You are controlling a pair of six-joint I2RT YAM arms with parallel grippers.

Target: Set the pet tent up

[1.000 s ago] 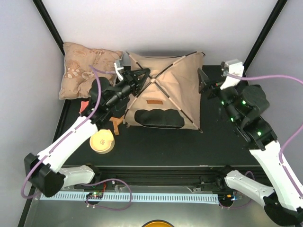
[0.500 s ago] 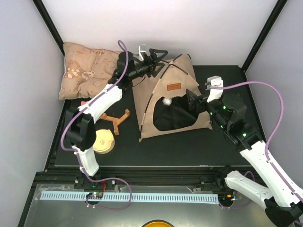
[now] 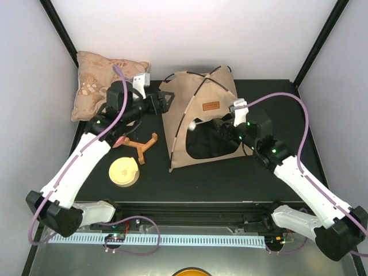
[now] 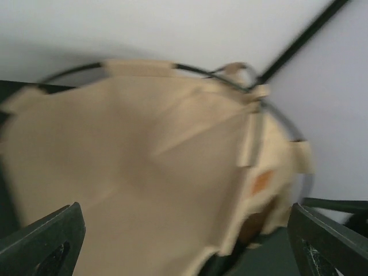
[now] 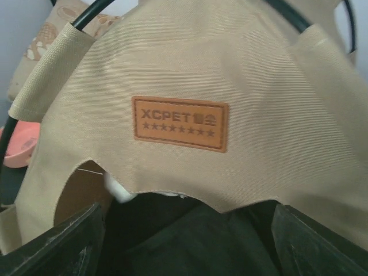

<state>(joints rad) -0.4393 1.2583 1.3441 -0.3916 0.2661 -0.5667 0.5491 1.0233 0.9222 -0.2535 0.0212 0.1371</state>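
The pet tent stands upright mid-table, tan canvas with black crossing poles, a brown label patch and a black-lined doorway facing front. My left gripper hangs open just left of the tent's upper side, holding nothing; in the blurred left wrist view the tan wall fills the space ahead of its gripper. My right gripper is open at the doorway. In the right wrist view its gripper straddles black lining under the patch.
A beige patterned cushion lies at the back left. An orange Y-shaped piece, a round tan disc and a small red item sit left of the tent. A white ball hangs in the doorway. Walls close in on three sides.
The tent has gone from lying flat to standing up. My left gripper opened, let go of the tent's top and drew back left. My right gripper moved left into the doorway.
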